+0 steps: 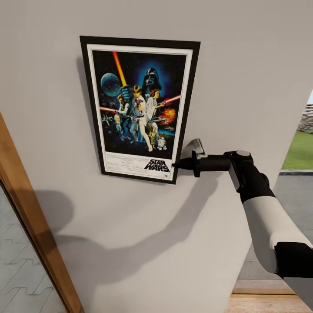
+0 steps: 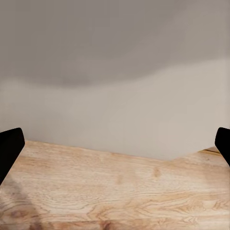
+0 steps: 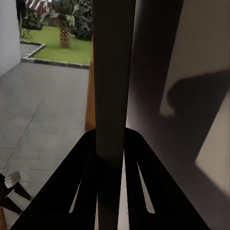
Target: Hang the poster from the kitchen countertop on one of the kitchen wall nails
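Poster point(image 1: 140, 108) held flat against the grey wall point(image 1: 243, 65), its lower right corner clamped edge-on in the right gripper point(image 1: 176, 165); hanging step under way, the next move probably requiring settling it onto an unseen nail before release; left gripper point(image 2: 115, 143) spread over wooden floor point(image 2: 115, 191).

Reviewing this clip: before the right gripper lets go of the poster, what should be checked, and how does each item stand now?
1. Poster against the wall: ok.
2. Right gripper shut on the poster's lower right edge: ok.
3. Poster caught on a nail: cannot tell, none visible.
4. Poster level: not ok, it looks tilted.
5. Left gripper open and free, over wooden floor: ok.
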You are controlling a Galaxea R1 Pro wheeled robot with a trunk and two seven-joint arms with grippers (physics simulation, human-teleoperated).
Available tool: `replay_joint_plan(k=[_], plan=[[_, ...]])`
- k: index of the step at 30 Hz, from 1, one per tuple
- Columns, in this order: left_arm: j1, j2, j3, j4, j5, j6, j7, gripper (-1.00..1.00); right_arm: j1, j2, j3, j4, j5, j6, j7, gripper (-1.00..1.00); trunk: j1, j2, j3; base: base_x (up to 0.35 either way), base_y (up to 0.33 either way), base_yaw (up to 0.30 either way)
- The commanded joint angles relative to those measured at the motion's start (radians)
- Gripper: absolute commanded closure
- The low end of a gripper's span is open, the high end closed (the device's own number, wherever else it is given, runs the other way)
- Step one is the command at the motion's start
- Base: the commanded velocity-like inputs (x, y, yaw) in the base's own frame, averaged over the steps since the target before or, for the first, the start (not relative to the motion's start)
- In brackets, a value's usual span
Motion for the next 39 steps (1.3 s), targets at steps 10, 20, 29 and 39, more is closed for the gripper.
replay_joint_plan(k=[10, 20, 29, 39], plan=[[-0.001, 0.001, 0.008, 0.001, -0.007, -0.005, -0.003, -1.0, 0.0, 0.0, 0.0, 0.004, 0.003, 0.234, 0.004, 1.0, 0.0, -0.001, -0.001, 0.0, 0.0, 0.0], [-0.001, 0.001, 0.008, 0.001, -0.007, -0.005, -0.003, -1.0, 0.0, 0.0, 0.0, 0.005, 0.003, 0.234, 0.004, 1.0, 0.0, -0.001, -0.001, 0.0, 0.0, 0.0], [-0.001, 0.001, 0.008, 0.002, -0.007, -0.005, -0.003, -1.0, 0.0, 0.0, 0.0, 0.005, 0.003, 0.234, 0.004, 1.0, 0.0, -0.001, -0.001, 0.0, 0.0, 0.0], [-0.001, 0.001, 0.008, 0.002, -0.007, -0.005, -0.003, -1.0, 0.0, 0.0, 0.0, 0.005, 0.004, 0.236, 0.002, 1.0, 0.0, -0.001, -0.001, 0.0, 0.0, 0.0]])
